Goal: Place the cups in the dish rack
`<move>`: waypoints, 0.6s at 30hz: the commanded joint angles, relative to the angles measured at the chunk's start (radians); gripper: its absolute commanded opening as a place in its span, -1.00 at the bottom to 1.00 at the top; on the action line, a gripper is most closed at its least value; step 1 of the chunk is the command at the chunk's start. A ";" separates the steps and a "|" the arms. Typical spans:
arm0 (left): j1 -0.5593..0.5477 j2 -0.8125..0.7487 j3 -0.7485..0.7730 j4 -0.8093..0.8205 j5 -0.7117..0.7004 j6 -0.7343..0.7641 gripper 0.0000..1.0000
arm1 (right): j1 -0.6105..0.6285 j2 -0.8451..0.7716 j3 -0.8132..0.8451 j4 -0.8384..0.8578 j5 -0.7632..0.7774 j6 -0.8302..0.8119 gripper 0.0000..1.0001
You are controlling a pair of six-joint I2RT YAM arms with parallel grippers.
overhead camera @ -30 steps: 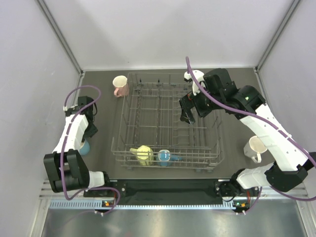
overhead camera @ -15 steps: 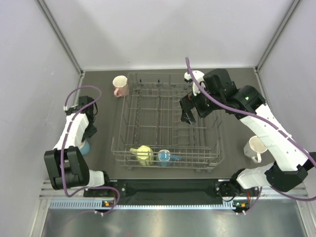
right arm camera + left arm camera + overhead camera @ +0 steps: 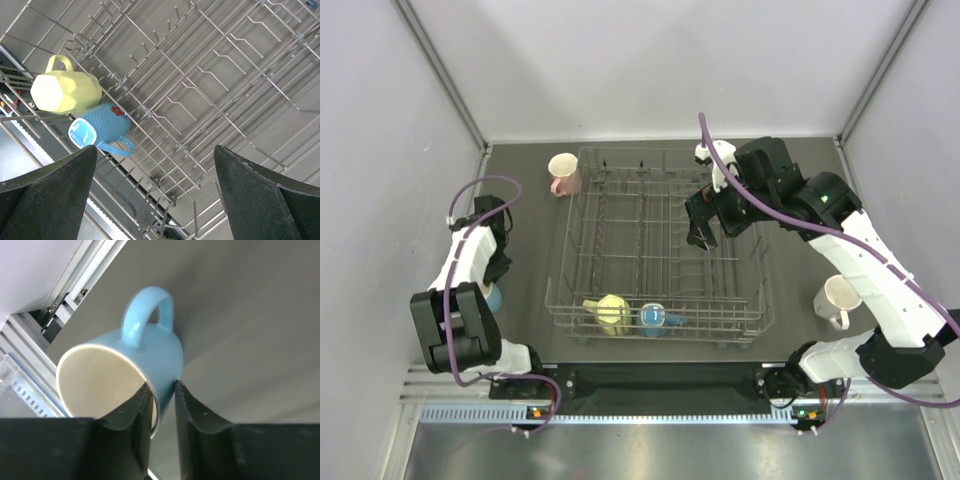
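Observation:
The grey wire dish rack fills the table's middle. A yellow mug and a blue mug lie in its near row; both also show in the right wrist view, the yellow mug beside the blue mug. A pink mug stands at the rack's far left corner. A white mug stands at the right. My left gripper is shut on the light blue mug's wall, one finger inside the rim; the mug shows at the table's left edge. My right gripper is open, empty, above the rack.
White enclosure walls stand close on the left, right and back. The metal frame rail runs just beside the light blue mug. The rack's upright tines lie below my right gripper.
My left arm has shifted slightly at the table's left edge. The right arm and the mugs in the rack have not visibly moved.

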 commanded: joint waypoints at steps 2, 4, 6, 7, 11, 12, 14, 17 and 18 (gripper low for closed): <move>0.007 0.010 -0.006 0.037 0.020 -0.004 -0.55 | -0.006 -0.009 0.025 0.008 0.015 0.029 0.99; 0.007 0.013 0.008 0.025 0.029 -0.011 -0.80 | -0.006 0.000 0.038 0.003 0.032 0.081 0.99; 0.007 0.012 0.025 0.001 0.040 -0.027 -1.00 | -0.005 0.017 0.055 -0.009 0.012 0.105 1.00; 0.007 0.010 0.040 -0.009 0.043 -0.034 -1.00 | -0.004 0.026 0.074 -0.014 0.018 0.115 0.99; 0.006 -0.009 0.106 -0.059 0.070 -0.074 -1.00 | -0.005 0.049 0.119 -0.047 0.087 0.165 0.99; 0.007 -0.010 0.161 -0.111 0.079 -0.094 -1.00 | -0.004 0.056 0.136 -0.070 0.133 0.174 0.99; 0.006 -0.014 0.221 -0.157 0.107 -0.134 -1.00 | -0.006 0.077 0.159 -0.107 0.184 0.190 0.99; 0.004 -0.037 0.341 -0.211 0.179 -0.177 -1.00 | -0.006 0.103 0.205 -0.164 0.224 0.223 0.99; 0.006 -0.045 0.400 -0.216 0.199 -0.189 -1.00 | -0.008 0.106 0.209 -0.170 0.215 0.219 0.99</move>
